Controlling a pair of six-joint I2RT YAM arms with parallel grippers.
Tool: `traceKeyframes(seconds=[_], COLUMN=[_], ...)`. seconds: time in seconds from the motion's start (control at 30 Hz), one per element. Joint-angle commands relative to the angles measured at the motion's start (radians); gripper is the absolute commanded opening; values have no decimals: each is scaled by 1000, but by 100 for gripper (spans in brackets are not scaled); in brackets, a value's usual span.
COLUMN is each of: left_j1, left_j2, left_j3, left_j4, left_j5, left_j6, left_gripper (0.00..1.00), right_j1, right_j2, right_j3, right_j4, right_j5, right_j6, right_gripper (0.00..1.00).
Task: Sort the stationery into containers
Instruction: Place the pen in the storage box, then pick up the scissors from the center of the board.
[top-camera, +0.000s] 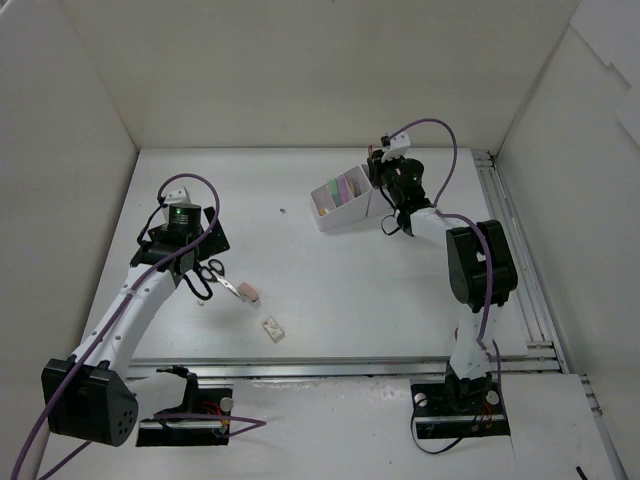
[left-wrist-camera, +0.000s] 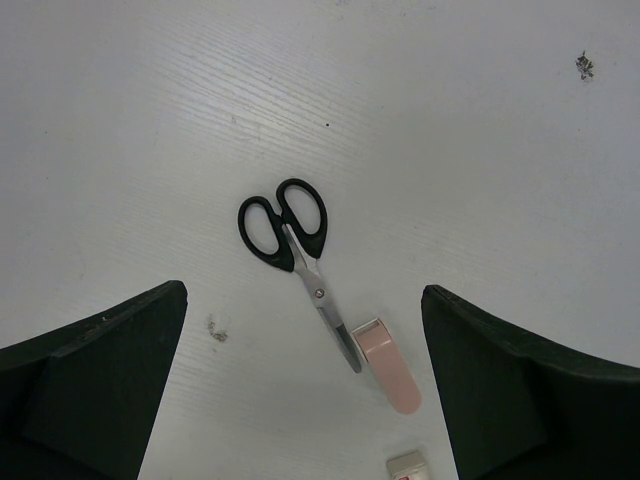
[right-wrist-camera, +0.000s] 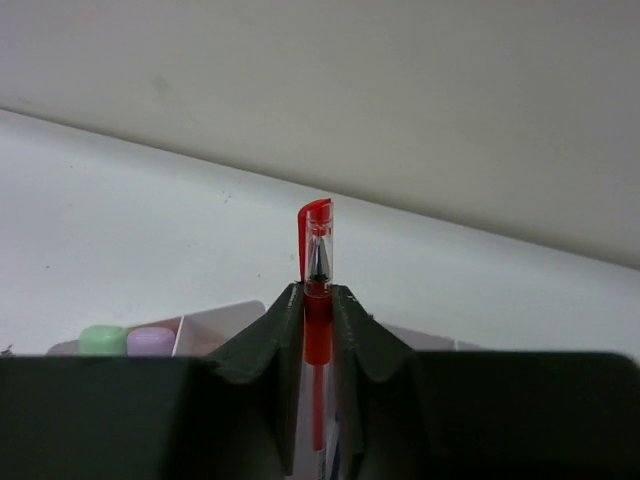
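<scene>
Black-handled scissors (left-wrist-camera: 290, 240) lie on the table, blades pointing toward a pink eraser-like piece (left-wrist-camera: 388, 367), with a small white eraser (left-wrist-camera: 408, 465) nearer. My left gripper (left-wrist-camera: 303, 300) hovers open above them, one finger on each side, touching nothing. In the top view the scissors (top-camera: 210, 277) sit just under the left gripper (top-camera: 195, 268). My right gripper (right-wrist-camera: 317, 292) is shut on a red pen (right-wrist-camera: 317, 235) held upright over the white and lilac organizer (top-camera: 345, 202), at its right end. Green (right-wrist-camera: 103, 339) and lilac (right-wrist-camera: 150, 340) caps stand in the organizer (right-wrist-camera: 215, 320).
The pink piece (top-camera: 248, 293) and the white eraser (top-camera: 272, 329) lie at the table's front centre. White walls enclose the table on three sides. A metal rail (top-camera: 510, 230) runs along the right edge.
</scene>
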Motion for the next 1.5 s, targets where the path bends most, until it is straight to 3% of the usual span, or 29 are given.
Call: traceKeyframes(seconds=[0.0,0.1,0.13,0.37,0.4,0.47,0.57,0.7,0.8,0.97,1.1,1.37,1.47], left_j1=[8,18,18,18,18,28,51,74,84,129,171,192,202], left_j2=[-34,-43,-49,-75,-77,-75,-62,-6,52,176,265,371,426], left_j3=[38,31,30,18,18,16,16,19,19,38,10,-42,-27], left_j4=[4,-2,-4,-16,-19,-35,-68,-114,-124,-127,-58,33,45], left_j5=[-17,-19,-19,-14,-14,-13,-16,-11,-14,-16,27,41,47], left_j6=[-11,-17,-20,-35,-41,-52,-98,-172,-248,-348,-361,-382,-382], left_gripper=[99,99,99,100,99,99,99,99,100,97,86,76,68], right_j1=[6,6,9,24,35,86,127,95,80,167,198,207,207], right_j2=[-130,-193,-208,-352,-399,-444,-513,-537,-541,-624,-685,-770,-776], right_j3=[-20,-44,-54,-109,-120,-147,-184,-236,-262,-324,-307,-367,-367], right_j4=[129,131,129,114,85,45,-50,-88,-114,-272,-517,-562,-575], right_j5=[10,9,12,-39,-23,33,2,-257,-304,-82,26,153,168], right_j6=[28,33,33,53,46,-78,-93,70,209,171,149,114,106], right_gripper=[22,40,40,70,98,98,98,98,98,98,98,98,98])
